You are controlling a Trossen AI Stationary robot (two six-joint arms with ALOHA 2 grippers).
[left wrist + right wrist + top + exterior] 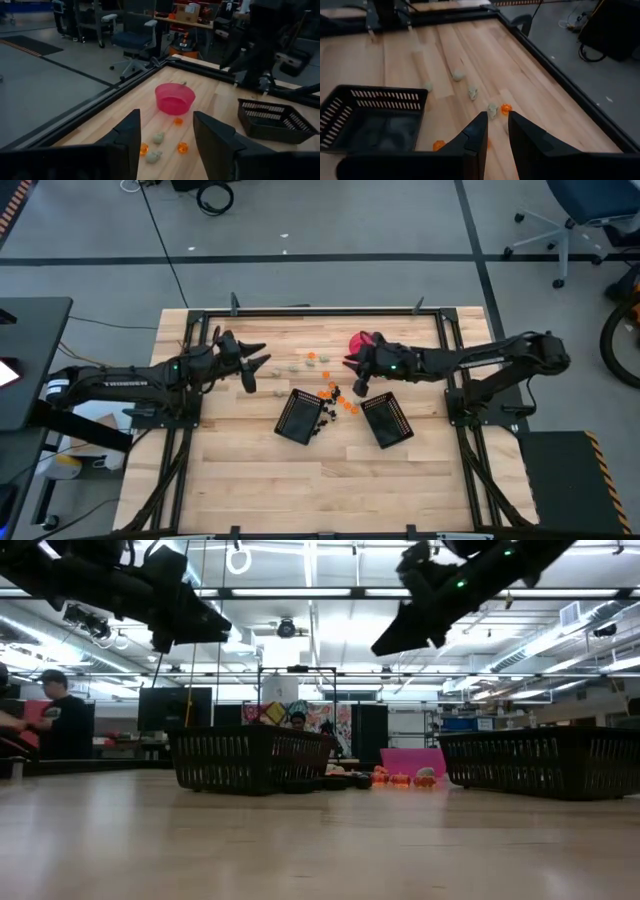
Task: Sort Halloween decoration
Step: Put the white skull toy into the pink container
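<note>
Decoration pieces [158, 138] lie beyond (not between) left gripper [167, 135] jaws.

Left pincer [262, 364] spread, right pincer [354, 376] narrow

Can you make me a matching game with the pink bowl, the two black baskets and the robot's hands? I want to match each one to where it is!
Things:
1. pink bowl
2. left basket
3. right basket
4. left hand

Places or states:
A. no pieces visible inside, with black pieces lying beside it
B. open, above the table near the pale grey pieces
C. at the far edge of the table, beside the right hand
D. near the orange pieces, no pieces visible inside

Pairs: 1-C, 2-A, 3-D, 4-B
</note>
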